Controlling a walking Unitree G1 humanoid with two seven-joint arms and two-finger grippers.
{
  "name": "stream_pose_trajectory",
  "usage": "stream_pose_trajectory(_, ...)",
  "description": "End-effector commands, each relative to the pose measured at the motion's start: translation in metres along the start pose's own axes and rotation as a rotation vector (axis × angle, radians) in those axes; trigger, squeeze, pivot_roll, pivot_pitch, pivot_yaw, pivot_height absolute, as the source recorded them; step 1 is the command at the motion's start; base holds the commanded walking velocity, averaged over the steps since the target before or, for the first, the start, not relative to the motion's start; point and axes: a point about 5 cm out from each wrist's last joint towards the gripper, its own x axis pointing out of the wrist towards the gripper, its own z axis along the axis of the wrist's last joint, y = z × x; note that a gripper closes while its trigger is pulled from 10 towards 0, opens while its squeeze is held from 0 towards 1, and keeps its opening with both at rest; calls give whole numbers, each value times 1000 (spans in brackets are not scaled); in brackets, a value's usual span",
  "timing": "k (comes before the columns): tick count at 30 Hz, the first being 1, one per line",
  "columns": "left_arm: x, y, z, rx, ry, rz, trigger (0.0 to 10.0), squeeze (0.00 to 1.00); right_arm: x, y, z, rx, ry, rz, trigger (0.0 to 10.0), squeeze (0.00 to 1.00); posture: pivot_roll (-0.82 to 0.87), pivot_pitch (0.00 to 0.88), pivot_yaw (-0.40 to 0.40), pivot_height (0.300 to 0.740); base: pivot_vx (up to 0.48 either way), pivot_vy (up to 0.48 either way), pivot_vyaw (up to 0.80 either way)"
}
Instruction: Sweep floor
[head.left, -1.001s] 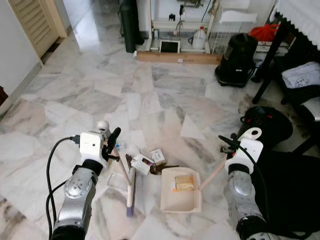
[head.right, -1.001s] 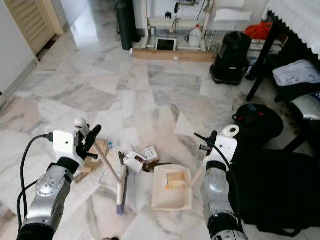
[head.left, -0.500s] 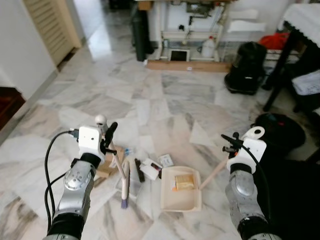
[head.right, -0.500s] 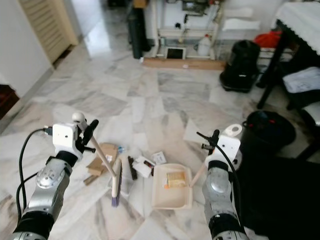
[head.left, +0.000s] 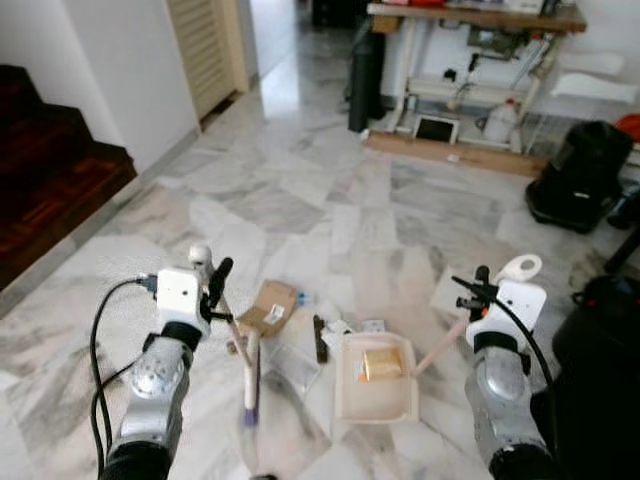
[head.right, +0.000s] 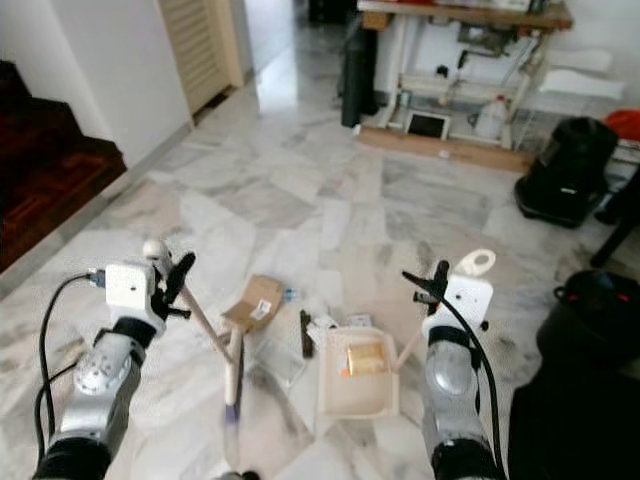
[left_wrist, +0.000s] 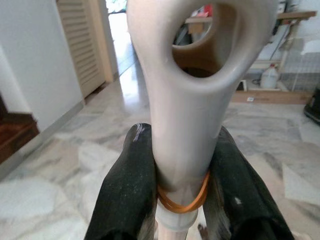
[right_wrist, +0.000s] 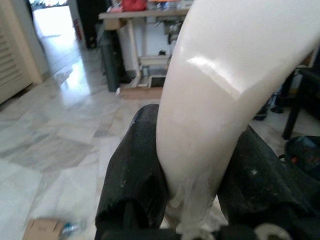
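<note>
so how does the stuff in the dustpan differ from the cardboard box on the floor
The yellow packet lies inside the dustpan, already collected; the cardboard box lies on the bare marble floor, left of the pan near the broom. The packet is yellowish and smaller; the box is brown with a white label. Both look like flat litter.

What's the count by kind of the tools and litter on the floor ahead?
brush: 1
dustpan: 1
cardboard box: 1
yellow packet in the dustpan: 1
clear wrapper: 1
dark stick: 1
white scraps: 2
clear plastic bottle: 1
Total: 9
</note>
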Motion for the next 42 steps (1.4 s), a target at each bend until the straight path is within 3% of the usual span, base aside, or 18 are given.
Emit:
stream_pose_trajectory(1, 1, -1, 5, 26, -33, -2, 10000, 0, 5, 0, 11, 12, -43, 4, 10000, 0, 19, 0, 36, 740, 0, 0, 731)
stream_pose_trajectory(13, -5, -4, 0, 37, -8, -21, 10000, 0, -5, 6, 5, 26, -18, 28, 10000, 0, 19, 0, 48, 740, 0, 0, 723)
stream_pose_trajectory(35, -7, 0, 0, 34, 0, 43, 10000, 0, -4, 18, 6, 50, 4, 67, 10000, 0, 46, 0, 27, 740, 0, 0, 772)
stream_pose_trajectory(42, -4, -2, 1, 29, -2, 56, 10000, 0, -1, 20, 5, 49, 32, 79, 10000, 0, 45, 0, 22, 740, 0, 0, 78)
